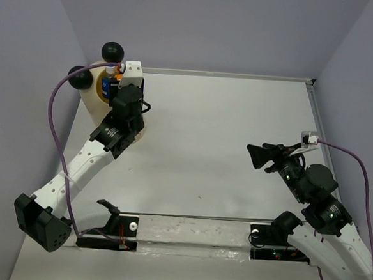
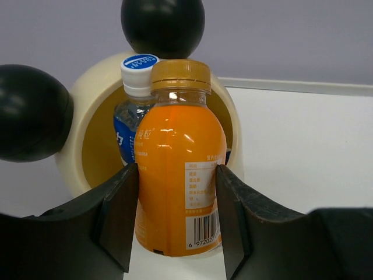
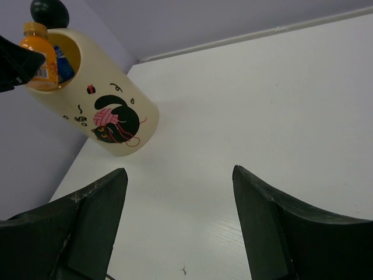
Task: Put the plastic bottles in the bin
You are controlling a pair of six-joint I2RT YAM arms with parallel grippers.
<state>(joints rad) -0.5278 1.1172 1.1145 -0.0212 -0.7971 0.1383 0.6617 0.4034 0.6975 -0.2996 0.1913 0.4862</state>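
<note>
Your left fingers are pinching an orange bottle by its lower body, one finger on each side. The label and barcode face the wrist camera. The bottle has a tan cap and is full of orange drink. It is held right at the mouth of the bin, with its cap above the rim. You cannot tell from these views how far its base has gone past the rim.

Just behind the orange bottle, a clear bottle with a blue label and a blue-and-white cap stands inside the bin against the yellowish inner wall. Two black balls sit on the rim, one beyond the bottles and one to the left in the wrist view.

The bin stands in the far left corner of the counter, near the wall. A black cat with a pink ball of yarn is printed on its side.

Your right fingers are spread wide with nothing between them. They hang above the right side of the counter, point toward the bin and are well apart from it.
</note>
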